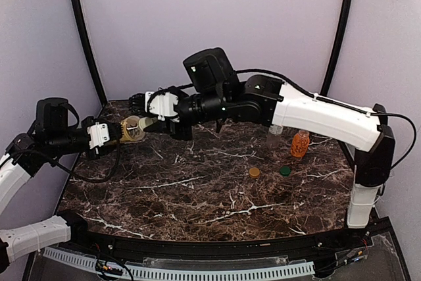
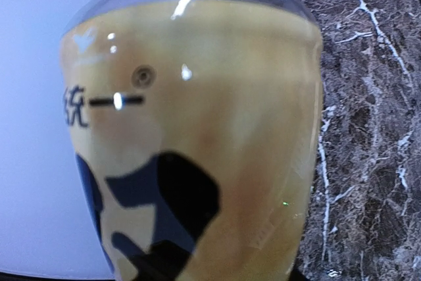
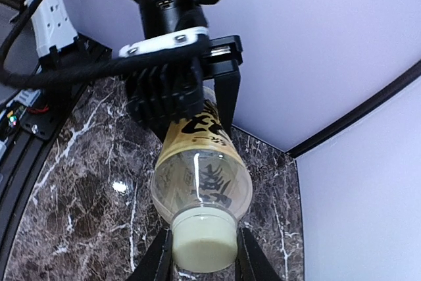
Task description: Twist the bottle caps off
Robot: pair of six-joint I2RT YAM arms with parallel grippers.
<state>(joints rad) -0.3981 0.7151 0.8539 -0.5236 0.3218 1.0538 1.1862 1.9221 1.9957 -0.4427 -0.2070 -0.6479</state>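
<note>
The taller yellow-labelled bottle [image 1: 133, 129] is held on its side in the air above the back left of the table. My left gripper [image 1: 123, 132] is shut on its body [image 2: 197, 129], which fills the left wrist view. My right gripper [image 3: 204, 258] is shut on its cream cap [image 3: 204, 245], with a black finger [image 3: 156, 262] against each side. The short bumpy orange bottle [image 1: 300, 143] stands capless at the right. The short clear bottle [image 1: 276, 129] stands just behind it, mostly hidden by my right arm.
An orange cap [image 1: 254, 172] and a green cap [image 1: 285, 170] lie loose on the dark marble table [image 1: 197, 208], right of centre. Pale walls with black corner posts close in the back and sides.
</note>
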